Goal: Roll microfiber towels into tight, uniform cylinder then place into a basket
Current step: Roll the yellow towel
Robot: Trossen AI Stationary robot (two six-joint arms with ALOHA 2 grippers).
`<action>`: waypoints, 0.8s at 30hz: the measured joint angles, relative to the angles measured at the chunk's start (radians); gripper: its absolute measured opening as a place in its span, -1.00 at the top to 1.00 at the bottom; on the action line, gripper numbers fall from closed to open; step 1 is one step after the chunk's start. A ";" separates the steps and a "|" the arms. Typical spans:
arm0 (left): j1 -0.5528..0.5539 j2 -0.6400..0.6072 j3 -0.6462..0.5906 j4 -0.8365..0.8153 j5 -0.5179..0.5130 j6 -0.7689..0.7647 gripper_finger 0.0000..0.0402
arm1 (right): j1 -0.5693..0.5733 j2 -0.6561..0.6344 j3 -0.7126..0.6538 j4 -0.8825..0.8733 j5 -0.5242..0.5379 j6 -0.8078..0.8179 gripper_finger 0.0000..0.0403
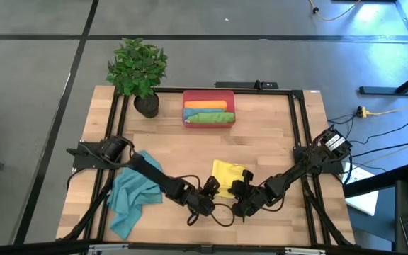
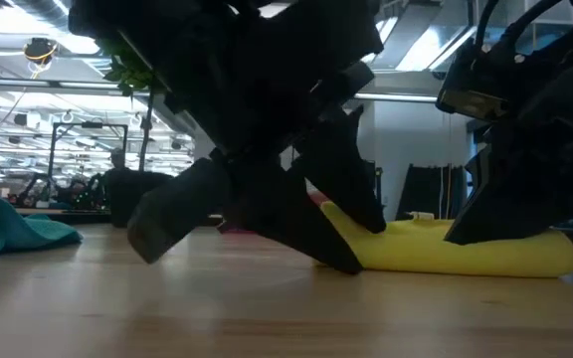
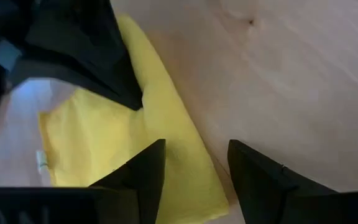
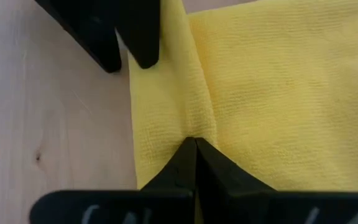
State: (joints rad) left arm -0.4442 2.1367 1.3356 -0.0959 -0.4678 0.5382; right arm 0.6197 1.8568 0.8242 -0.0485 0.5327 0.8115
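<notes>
The yellow towel (image 1: 227, 172) lies near the table's front edge, with its near edge (image 2: 466, 254) turned up into a thick roll. My right gripper (image 4: 195, 142) is shut on that rolled edge, toward its right end. My left gripper (image 3: 194, 165) stands open at the roll's left end, one finger (image 3: 151, 165) over the cloth and the other (image 3: 253, 177) over bare wood. A crumpled teal towel (image 1: 129, 195) lies at the near left. At the back stands the red basket (image 1: 188, 122), with an orange roll (image 1: 207, 105) and a green roll (image 1: 210, 117) inside it. My right gripper pinches a raised fold of the yellow towel's rolled near edge (image 4: 194, 127) between its two shut fingertips. It comes slanting down from the table's right, along the edge. Creases run out from the tips, and the towel rests on the table. I cannot tell whether my left gripper touches the cloth.
A potted plant (image 1: 139, 71) stands at the far left corner beside the basket. Black frame rails (image 1: 299, 127) run along the table's left and right sides. Bare wood (image 1: 211, 145) lies between the yellow towel and the basket.
</notes>
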 joint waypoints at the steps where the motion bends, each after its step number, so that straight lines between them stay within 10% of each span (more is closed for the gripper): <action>1: 0.001 0.004 0.001 0.001 -0.002 0.012 0.17 | 0.000 0.000 0.000 0.000 0.000 0.002 0.96; 24: 0.076 0.026 0.001 -0.025 0.043 -0.092 0.98 | -0.001 -0.034 -0.007 -0.010 0.031 -0.084 0.90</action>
State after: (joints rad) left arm -0.3679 2.1630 1.3369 -0.1204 -0.4244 0.4463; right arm 0.6186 1.8232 0.8176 -0.0590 0.5639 0.7276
